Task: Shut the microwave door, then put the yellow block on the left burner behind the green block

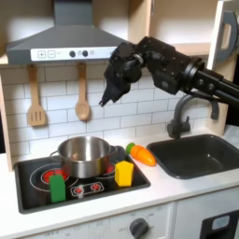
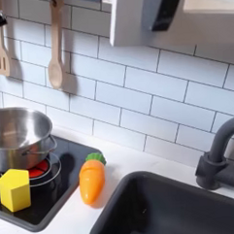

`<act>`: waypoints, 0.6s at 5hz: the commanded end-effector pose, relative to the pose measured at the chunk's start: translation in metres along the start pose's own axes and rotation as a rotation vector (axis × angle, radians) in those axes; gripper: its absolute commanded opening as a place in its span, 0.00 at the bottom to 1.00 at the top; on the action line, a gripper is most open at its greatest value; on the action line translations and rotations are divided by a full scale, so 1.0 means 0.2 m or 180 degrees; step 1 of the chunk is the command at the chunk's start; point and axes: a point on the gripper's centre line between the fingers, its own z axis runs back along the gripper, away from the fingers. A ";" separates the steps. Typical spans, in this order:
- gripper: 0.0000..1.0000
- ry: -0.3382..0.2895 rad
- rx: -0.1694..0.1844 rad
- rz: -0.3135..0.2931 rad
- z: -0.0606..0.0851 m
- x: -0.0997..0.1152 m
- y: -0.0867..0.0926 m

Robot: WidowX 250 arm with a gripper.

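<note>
Green block (image 1: 58,188) front-left on stove in first exterior view; yellow block (image 1: 124,173) right burner; pincer (image 1: 109,96) raised, grip state unclear; white tabletop (image 1: 177,191), tiled wall.

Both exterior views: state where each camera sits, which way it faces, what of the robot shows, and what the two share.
First exterior view: in front of the toy kitchen, facing the tiled wall; the arm reaches in from the right, gripper hanging above the steel pot.
Second exterior view: close and low, facing the wall over the sink; a dark part, perhaps the gripper, at the top left edge.
Shared: pot, yellow block, carrot, faucet, spoon.
</note>
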 end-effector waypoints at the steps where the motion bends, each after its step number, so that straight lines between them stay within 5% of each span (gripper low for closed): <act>1: 0.00 -0.0353 0.0060 -0.0211 -0.05 0.10 0.03; 3: 0.00 -0.0627 -0.0062 -0.0285 -0.11 0.21 0.02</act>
